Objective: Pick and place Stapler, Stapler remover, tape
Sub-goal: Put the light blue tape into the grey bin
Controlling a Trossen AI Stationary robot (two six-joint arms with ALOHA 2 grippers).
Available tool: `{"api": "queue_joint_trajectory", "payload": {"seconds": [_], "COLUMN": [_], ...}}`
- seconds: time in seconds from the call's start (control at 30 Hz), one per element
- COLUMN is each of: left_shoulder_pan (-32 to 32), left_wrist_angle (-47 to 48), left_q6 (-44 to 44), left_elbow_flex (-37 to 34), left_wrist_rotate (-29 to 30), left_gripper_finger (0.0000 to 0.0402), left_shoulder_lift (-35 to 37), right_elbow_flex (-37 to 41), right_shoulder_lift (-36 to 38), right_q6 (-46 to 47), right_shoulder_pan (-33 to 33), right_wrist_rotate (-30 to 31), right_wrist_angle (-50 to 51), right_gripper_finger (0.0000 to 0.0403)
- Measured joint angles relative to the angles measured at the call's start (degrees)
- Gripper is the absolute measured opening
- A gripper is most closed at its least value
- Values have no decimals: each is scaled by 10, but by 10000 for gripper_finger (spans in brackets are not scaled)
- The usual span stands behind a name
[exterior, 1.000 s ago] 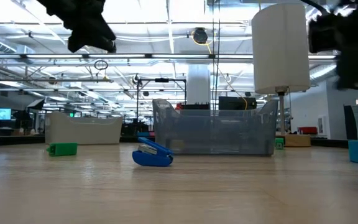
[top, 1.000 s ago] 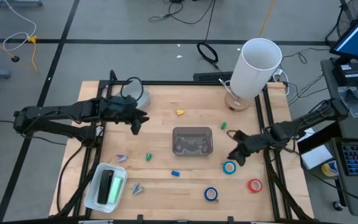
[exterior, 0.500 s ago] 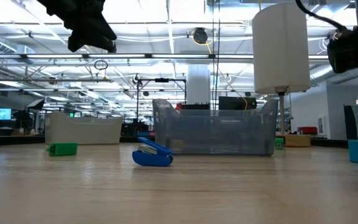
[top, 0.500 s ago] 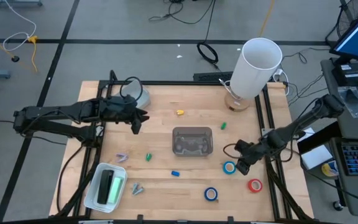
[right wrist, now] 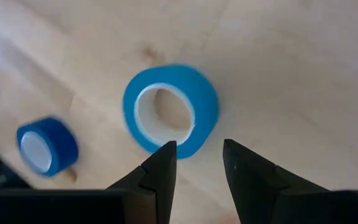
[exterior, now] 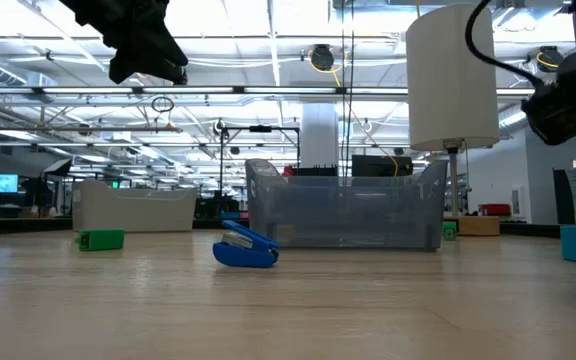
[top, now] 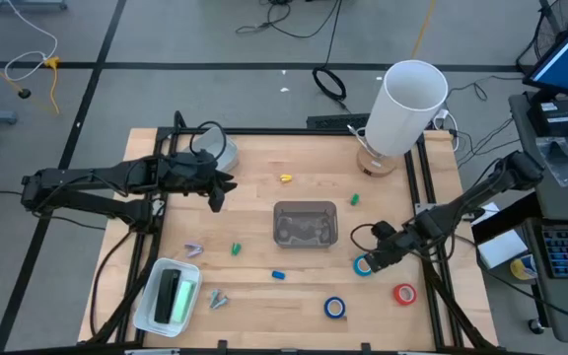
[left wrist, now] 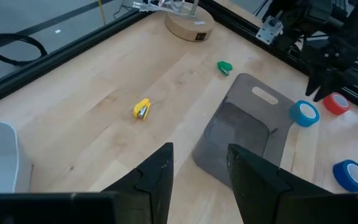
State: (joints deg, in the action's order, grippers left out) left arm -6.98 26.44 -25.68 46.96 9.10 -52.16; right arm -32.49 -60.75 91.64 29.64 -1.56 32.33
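**Right wrist view: light-blue tape roll under the claw, grasp not yet made**

Right wrist view shows the right gripper [right wrist: 196, 163] directly above the light-blue tape roll [right wrist: 171, 110], its two fingers apart with bare table between them and nothing held. The roll lies flat, open centre up, just ahead of the fingertips; a darker blue tape roll [right wrist: 46, 144] lies near, off to one side of the claw.

Handling judgement: the roll is likely light and stiff, a rigid ring with a smooth outer face that may slip or skid on the wooden table [top: 254, 187]. The best hold is probably across the ring wall, one finger in the open centre and one outside, or across the full outer width if the gap allows.

Arm pose: in the high view the right arm reaches inward from the table's right edge, wrist pitched down, right gripper [top: 375, 258] over the roll [top: 363, 265]. The clear bin [top: 305, 223] sits beside the claw, toward the table's middle. The red tape roll [top: 403, 293] lies near, on the claw's other side.

The left gripper [top: 215, 192] waits well apart, aloft, fingers parted and empty.
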Motion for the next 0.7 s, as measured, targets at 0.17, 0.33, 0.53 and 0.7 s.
{"api": "queue_joint_trajectory", "payload": {"seconds": [0.17,0.33,0.53,0.7], "left_shoulder_pan": [0,0,0,0], "left_wrist_angle": [0,0,4,4], "left_q6": [1,4,5,6], "left_elbow_flex": [0,0,0,0], "left_wrist_rotate": [0,0,0,0], "left_gripper_finger": [150,150,150,150], "left_shoulder_lift": [0,0,0,0], "right_elbow_flex": [0,0,0,0], "right_shoulder_lift": [-25,-49,-65,-86], "right_q6": [23,24,25,28], "right_shoulder_pan": [-15,-25,-26,-26], "right_wrist_rotate": [0,0,1,0], "right_wrist_angle": [5,-32,-39,-34], "right_gripper_finger": [123,123,123,123]}}
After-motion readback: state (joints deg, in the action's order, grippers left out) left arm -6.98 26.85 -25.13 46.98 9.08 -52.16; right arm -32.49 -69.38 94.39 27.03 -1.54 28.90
